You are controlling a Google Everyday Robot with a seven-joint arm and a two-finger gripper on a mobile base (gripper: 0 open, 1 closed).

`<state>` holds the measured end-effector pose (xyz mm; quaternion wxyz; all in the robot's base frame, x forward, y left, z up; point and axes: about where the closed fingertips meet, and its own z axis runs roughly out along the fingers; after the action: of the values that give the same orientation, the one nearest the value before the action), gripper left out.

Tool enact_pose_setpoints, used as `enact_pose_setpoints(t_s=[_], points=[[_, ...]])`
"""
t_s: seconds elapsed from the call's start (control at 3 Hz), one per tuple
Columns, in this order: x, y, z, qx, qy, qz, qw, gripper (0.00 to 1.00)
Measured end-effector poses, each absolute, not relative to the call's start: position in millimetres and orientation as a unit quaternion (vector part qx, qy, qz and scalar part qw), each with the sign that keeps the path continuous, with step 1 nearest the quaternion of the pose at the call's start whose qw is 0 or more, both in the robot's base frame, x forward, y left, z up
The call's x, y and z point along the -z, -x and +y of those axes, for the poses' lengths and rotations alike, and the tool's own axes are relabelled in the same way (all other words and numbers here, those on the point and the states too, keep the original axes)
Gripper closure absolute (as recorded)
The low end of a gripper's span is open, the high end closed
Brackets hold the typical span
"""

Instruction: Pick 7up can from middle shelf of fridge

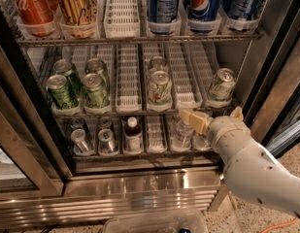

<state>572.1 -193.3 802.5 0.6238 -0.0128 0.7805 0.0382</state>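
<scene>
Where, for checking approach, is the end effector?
Camera view, right of centre: end effector by the middle shelf front rail, below-left of the rightmost 7up can.

the blue cans [204,6] on the top tier carry the pepsi globe and name. the red can [30,8] at top left shows white coca-cola script. green lettering on the pale cans [159,87] of the middle shelf [127,89] cannot be read. the tool [208,121] hangs just below that shelf's front edge.

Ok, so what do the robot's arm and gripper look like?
The arm is a smooth, rounded, off-white shell with a bulbous wrist. The gripper, low on the right just below the front edge of the middle shelf, is pale tan and blocky. No cables or markings show on either.
</scene>
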Motion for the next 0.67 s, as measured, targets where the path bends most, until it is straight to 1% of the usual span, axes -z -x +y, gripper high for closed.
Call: enact_pose_setpoints(t_s=[0.33,0.67], points=[[-801.3,-574.8,-198.0,-0.043,-0.025,0.776,0.629,0.00],[-799.8,-577.2,-200.8,-0.043,-0.066,0.757,0.649,0.00]])
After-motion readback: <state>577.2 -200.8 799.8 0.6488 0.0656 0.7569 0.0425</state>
